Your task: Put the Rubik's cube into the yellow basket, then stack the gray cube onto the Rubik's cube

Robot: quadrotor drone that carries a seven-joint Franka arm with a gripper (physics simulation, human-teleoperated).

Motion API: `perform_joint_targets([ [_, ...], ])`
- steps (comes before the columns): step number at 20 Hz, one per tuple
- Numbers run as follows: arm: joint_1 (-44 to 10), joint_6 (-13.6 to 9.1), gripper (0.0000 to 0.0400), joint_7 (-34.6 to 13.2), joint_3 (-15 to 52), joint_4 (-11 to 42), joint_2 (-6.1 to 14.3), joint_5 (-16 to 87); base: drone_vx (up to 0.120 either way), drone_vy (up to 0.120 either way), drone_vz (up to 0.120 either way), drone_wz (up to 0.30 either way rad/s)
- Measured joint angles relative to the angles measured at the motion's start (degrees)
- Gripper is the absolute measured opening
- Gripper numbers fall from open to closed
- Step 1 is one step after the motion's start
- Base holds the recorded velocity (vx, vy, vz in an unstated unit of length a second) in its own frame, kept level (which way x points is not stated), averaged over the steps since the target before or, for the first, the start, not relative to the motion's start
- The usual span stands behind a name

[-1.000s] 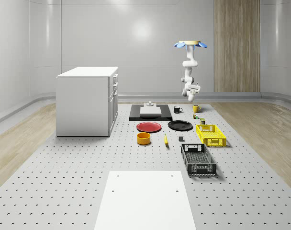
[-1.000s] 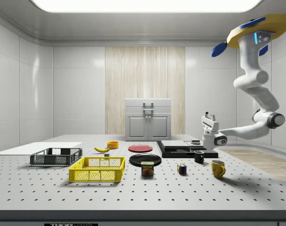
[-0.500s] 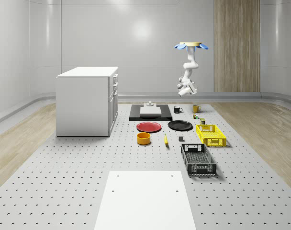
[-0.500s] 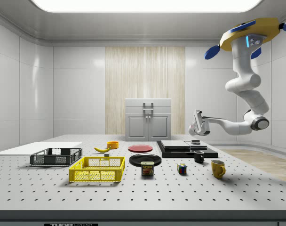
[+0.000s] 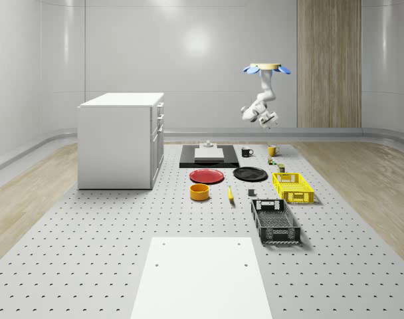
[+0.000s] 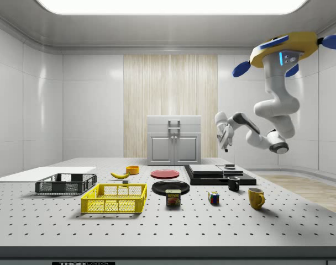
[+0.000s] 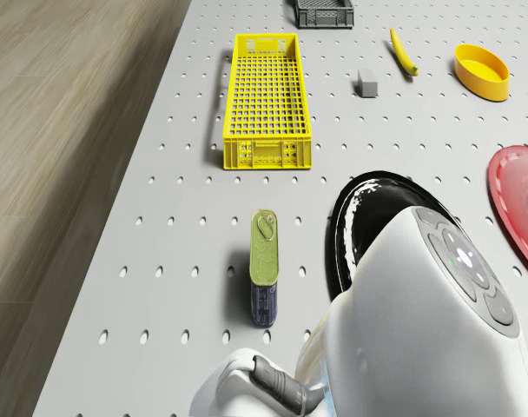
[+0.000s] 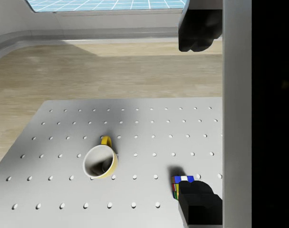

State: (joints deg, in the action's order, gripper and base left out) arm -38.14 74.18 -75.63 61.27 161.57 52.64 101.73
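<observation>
I have the drone [image 6: 284, 48] hovering high over the table's far end | gripper [image 6: 223, 132] in open air, nothing near the jaws | below them: Rubik's cube [image 8: 178, 184] with clear table around, yellow mug [image 8: 101, 161] beside, can [image 7: 264, 265] near yellow basket [image 7: 267, 100].

We see a yellow basket [image 7: 267, 100], a multicoloured Rubik's cube [image 6: 214, 198], a small gray cube [image 7: 366, 82], a yellow mug [image 8: 101, 161], a red plate [image 5: 206, 176], a black plate [image 5: 250, 174] and a gray table [image 5: 89, 259] dotted with holes.
</observation>
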Motion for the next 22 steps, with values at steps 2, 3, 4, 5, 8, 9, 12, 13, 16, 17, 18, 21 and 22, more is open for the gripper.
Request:
perform_joint_targets([
  [2, -5.25, -2.47, 0.04, -3.59, 2.88, 1.91, 1.39, 4.74, 0.0, 0.0, -0.12, 0.0],
  [3, -7.5, -3.52, 0.04, -5.08, 4.03, 2.54, 2.04, 6.45, 0.0, 0.0, -0.12, 0.0],
  [4, -9.49, -4.42, 0.04, -6.39, 5.02, 3.02, 2.67, 7.81, 0.04, 0.0, -0.12, 0.0],
  [5, -11.23, -5.18, 0.04, -7.52, 5.87, 3.38, 3.26, 8.88, 0.12, 0.0, -0.12, 0.0],
  [8, -15.2, -6.7, 0.04, -10.13, 7.78, 4.01, 4.85, 10.87, 0.12, 0.0, -0.12, 0.0],
  [9, -16.18, -6.99, 0.04, -10.78, 8.26, 4.12, 5.32, 11.24, 0.12, 0.0, -0.12, 0.0],
  [12, -18.39, -7.4, 0.04, -12.28, 9.37, 4.3, 6.61, 11.81, 0.12, 0.0, -0.12, 0.0],
  [13, -18.95, -7.42, 0.04, -12.67, 9.66, 4.33, 7.0, 11.88, 0.12, 0.0, -0.12, 0.0],
  [16, -20.22, -7.21, 0.04, -13.6, 10.37, 4.36, 8.11, 11.84, 0.04, -0.027, -0.12, 0.0],
  [17, -20.55, -7.07, 0.04, -13.85, 10.57, 4.35, 8.46, 11.78, 0.0, -0.12, -0.12, 0.0],
  [18, -20.85, -6.91, 0.04, -14.08, 10.76, 4.35, 8.81, 11.69, 0.0, -0.12, -0.12, 0.0],
  [21, -21.57, -6.33, 0.04, -14.66, 11.24, 4.31, 9.81, 11.35, 0.0, -0.027, -0.12, 0.0],
  [22, -21.77, -6.11, 0.04, -14.82, 11.39, 4.29, 10.13, 11.21, 0.0, 0.0, -0.12, 0.0],
])
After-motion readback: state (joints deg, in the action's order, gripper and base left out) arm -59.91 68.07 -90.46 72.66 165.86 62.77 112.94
